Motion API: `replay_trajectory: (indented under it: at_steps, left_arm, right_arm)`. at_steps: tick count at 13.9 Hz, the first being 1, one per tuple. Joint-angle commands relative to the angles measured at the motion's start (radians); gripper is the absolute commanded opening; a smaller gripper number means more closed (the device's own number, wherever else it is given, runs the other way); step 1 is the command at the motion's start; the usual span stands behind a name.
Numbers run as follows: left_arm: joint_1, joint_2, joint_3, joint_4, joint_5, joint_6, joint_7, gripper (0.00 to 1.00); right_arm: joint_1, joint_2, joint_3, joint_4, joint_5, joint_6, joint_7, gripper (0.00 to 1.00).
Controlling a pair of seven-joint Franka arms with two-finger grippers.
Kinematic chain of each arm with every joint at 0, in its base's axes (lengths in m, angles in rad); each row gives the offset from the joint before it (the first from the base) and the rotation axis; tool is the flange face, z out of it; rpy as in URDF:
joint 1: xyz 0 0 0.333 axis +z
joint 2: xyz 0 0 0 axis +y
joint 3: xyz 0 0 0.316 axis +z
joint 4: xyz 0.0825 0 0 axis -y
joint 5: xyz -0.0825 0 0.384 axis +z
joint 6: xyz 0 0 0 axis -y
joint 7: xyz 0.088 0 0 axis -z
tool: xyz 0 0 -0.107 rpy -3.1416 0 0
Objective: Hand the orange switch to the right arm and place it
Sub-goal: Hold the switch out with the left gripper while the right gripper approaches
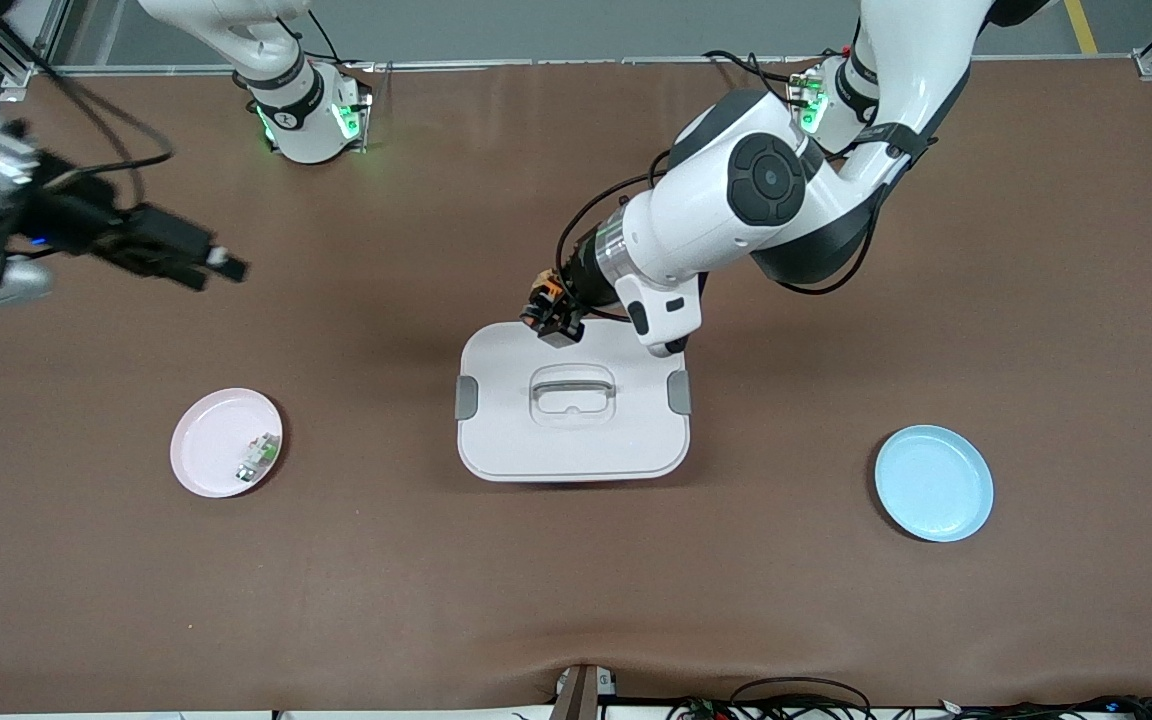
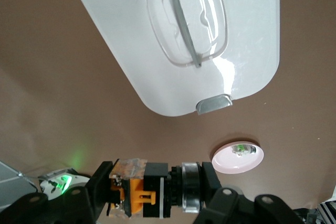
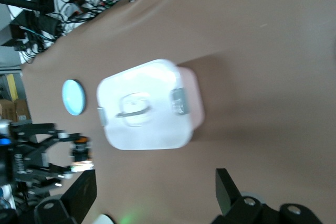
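Observation:
The orange switch (image 1: 543,292), a small black and orange block with a round cap, is clamped between the fingers of my left gripper (image 1: 553,318). That gripper hangs over the edge of the white lidded box (image 1: 572,440) nearest the robot bases. In the left wrist view the switch (image 2: 142,190) lies crosswise in the left gripper (image 2: 155,190), one finger (image 2: 97,187) on each end. My right gripper (image 1: 221,265) is in the air toward the right arm's end of the table, open and holding nothing. The right wrist view shows the right gripper (image 3: 155,192) wide apart and the switch (image 3: 80,148) in the other hand.
A pink plate (image 1: 211,440) with a small white-and-green component (image 1: 256,457) lies at the right arm's end of the table. At the left arm's end lies a blue plate (image 1: 933,483). The white box has a grey handle (image 1: 572,388) and side latches.

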Motion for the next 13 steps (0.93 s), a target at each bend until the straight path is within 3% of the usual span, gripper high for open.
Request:
replay_trajectory:
  at_steps: [1, 4, 7, 13]
  left_arm:
    - [-0.021, 0.015, -0.003, 0.025, -0.047, 0.008, -0.031, 0.0]
    - [-0.045, 0.016, -0.001, 0.027, -0.054, 0.024, -0.071, 0.0]
    - [-0.055, 0.015, 0.0, 0.027, -0.054, 0.026, -0.096, 0.0]
    - [-0.087, 0.015, -0.001, 0.027, -0.054, 0.028, -0.12, 0.0]
  right_arm:
    - [0.162, -0.048, 0.004, -0.058, 0.014, 0.152, 0.151, 1.0]
    - [0.293, -0.033, 0.004, -0.07, 0.014, 0.309, 0.216, 1.0]
    - [0.372, -0.028, 0.006, -0.163, 0.017, 0.491, 0.23, 1.0]
    - [0.4, 0.028, 0.006, -0.188, 0.017, 0.521, 0.228, 1.0]
